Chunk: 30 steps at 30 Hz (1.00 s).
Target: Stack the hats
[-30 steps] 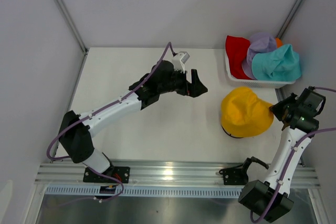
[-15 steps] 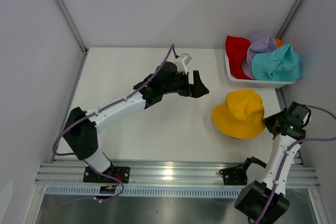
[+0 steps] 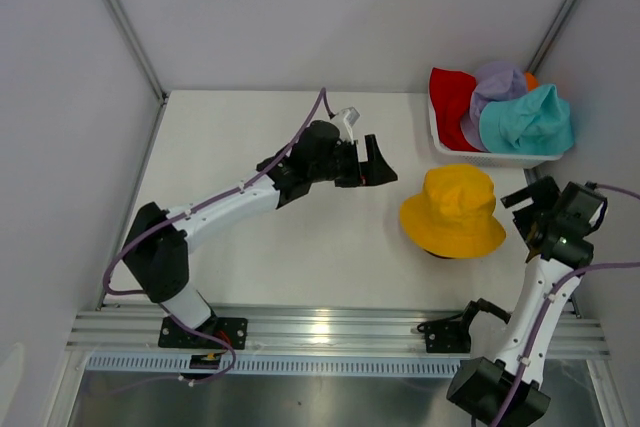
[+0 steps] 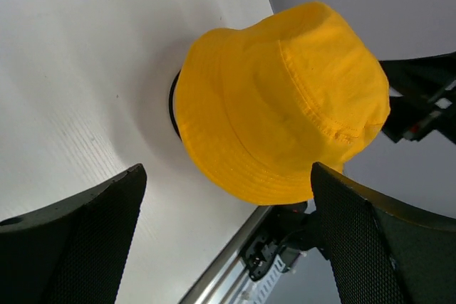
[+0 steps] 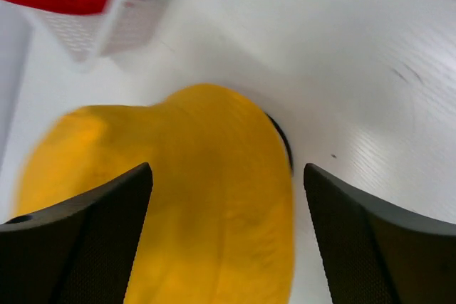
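Yellow hat sits on black stand, just ahead of right gripper, which is wide and empty. Left gripper is wide too. First hat looks placed. Next, probably: grab teal hat from basket beyond right gripper.

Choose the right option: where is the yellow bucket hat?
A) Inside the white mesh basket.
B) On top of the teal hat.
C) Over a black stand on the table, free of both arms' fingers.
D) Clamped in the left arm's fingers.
C: the yellow bucket hat sits over the black stand on the table, outside the white mesh basket; the left arm's fingers and the right arm's fingers are open, apart from it.
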Each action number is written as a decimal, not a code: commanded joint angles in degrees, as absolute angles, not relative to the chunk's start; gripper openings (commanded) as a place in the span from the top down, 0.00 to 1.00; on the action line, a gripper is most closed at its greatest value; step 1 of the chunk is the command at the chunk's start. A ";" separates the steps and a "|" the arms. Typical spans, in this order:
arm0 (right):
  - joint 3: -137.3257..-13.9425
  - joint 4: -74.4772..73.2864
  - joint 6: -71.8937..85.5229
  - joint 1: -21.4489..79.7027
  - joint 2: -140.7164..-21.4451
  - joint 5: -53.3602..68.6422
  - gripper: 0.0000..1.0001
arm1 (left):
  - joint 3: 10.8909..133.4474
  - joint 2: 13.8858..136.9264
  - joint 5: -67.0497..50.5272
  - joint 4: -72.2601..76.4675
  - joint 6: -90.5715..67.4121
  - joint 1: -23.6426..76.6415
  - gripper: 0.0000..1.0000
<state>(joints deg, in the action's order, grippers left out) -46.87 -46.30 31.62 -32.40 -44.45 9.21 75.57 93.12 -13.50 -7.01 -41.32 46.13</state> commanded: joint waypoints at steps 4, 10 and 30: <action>-63.18 -52.46 32.95 -31.64 -42.54 4.32 0.01 | 68.22 89.39 -15.82 -0.80 -62.48 46.67 0.01; -64.96 -47.66 33.83 -31.46 -43.94 8.68 0.03 | 64.35 88.24 -14.50 5.33 -66.26 47.37 0.01; -111.16 -44.38 15.56 -18.11 -88.04 7.04 0.05 | 74.53 84.29 -11.08 -8.25 -31.56 47.64 0.01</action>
